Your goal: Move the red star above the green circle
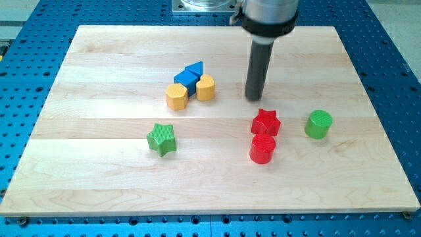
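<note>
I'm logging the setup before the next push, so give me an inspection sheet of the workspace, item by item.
Surface: wooden board, flat, lying on a blue perforated table.
Job's things: red star right of centre, touching the red cylinder below it; green circle apart, to the star's right.
Clutter: green star left of centre; blue triangle, blue block, yellow hexagon and a second yellow block clustered toward the view's top.
Tool: no gripper; my tip sits just beyond the red star, slightly to its left, not touching it.
Cables: nothing seen.
Surroundings: metal arm base at the view's top edge.
</note>
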